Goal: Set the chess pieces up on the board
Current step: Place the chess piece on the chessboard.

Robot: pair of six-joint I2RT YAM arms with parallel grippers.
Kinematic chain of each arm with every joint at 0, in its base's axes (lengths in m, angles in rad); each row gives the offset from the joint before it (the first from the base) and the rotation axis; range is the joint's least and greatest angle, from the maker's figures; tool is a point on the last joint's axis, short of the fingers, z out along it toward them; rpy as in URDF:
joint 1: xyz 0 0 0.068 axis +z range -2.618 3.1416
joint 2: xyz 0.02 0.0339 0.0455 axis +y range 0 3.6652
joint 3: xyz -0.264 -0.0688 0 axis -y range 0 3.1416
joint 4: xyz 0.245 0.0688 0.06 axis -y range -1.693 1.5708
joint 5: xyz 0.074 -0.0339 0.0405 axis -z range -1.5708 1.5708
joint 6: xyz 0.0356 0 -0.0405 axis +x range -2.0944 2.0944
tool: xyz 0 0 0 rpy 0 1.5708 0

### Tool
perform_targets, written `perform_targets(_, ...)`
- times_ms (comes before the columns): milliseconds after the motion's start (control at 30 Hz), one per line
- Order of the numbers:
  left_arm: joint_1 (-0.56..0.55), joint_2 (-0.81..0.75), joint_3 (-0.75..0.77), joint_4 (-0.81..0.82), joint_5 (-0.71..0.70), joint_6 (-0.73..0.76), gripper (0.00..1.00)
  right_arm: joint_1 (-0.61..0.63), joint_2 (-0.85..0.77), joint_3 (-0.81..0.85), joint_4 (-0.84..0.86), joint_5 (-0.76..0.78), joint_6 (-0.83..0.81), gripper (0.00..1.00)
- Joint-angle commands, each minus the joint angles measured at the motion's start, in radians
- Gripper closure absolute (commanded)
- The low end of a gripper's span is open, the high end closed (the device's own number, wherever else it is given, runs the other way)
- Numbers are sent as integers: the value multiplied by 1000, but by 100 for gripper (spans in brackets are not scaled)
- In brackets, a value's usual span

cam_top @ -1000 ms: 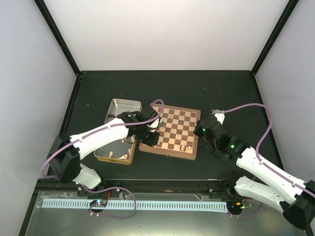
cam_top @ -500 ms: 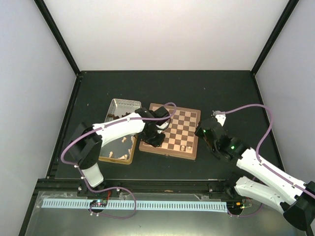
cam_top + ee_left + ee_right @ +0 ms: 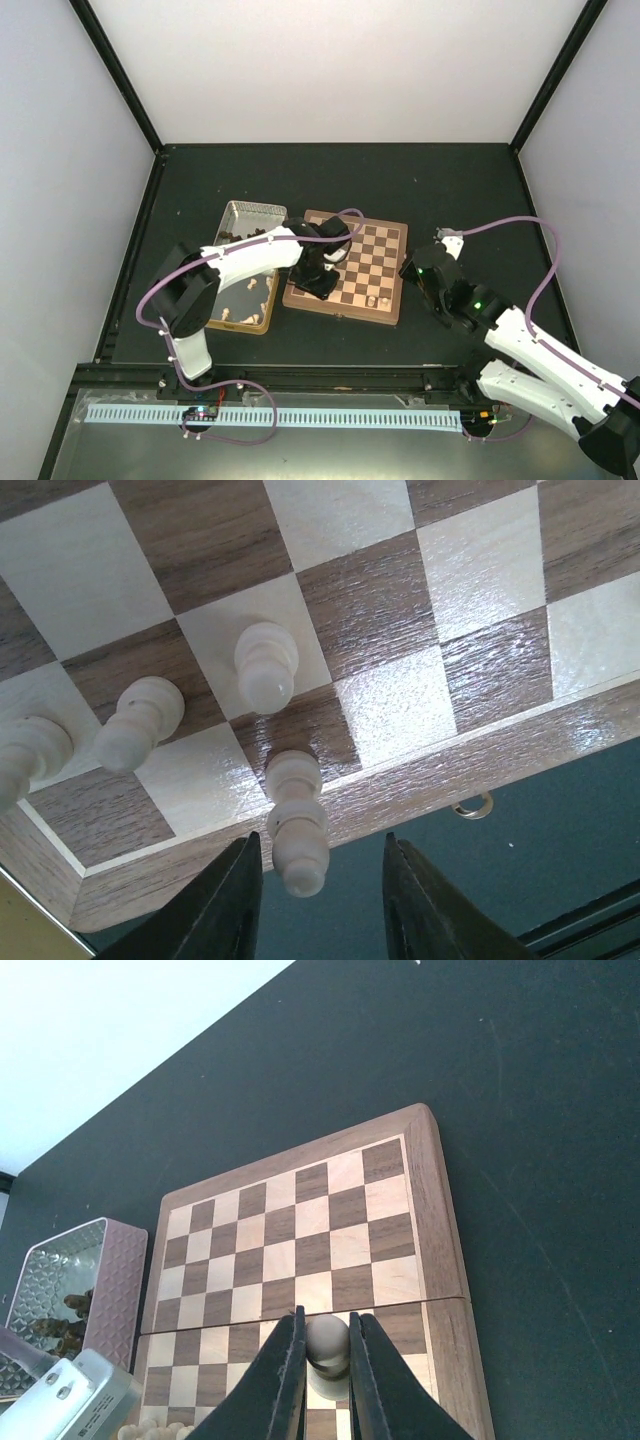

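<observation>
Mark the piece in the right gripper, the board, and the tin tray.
piece [image 3: 326, 1338], right wrist view, on its rounded top.
board [image 3: 312, 1228], right wrist view, on a bare central square.
tin tray [image 3: 122, 1270], right wrist view, on its side wall facing the board.

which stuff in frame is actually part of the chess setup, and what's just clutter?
Job: board; pale pieces standing on it; pale piece held by right gripper; loose pieces in the tins.
Clutter: the tins themselves; small ring beside the board; purple cable.
</observation>
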Motion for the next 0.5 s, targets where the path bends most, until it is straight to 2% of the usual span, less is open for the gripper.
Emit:
perform_targets(0, -4, -42, 11, 38, 16, -9, 63, -6, -21, -5, 1, 42, 7, 88)
perform_targets(267, 26, -169, -110, 146, -9, -76, 62, -6, -16, -2, 0, 34, 11, 88)
perform_targets(467, 30, -167, -146, 184, 40, -84, 62, -6, -4, 0, 4, 22, 15, 88)
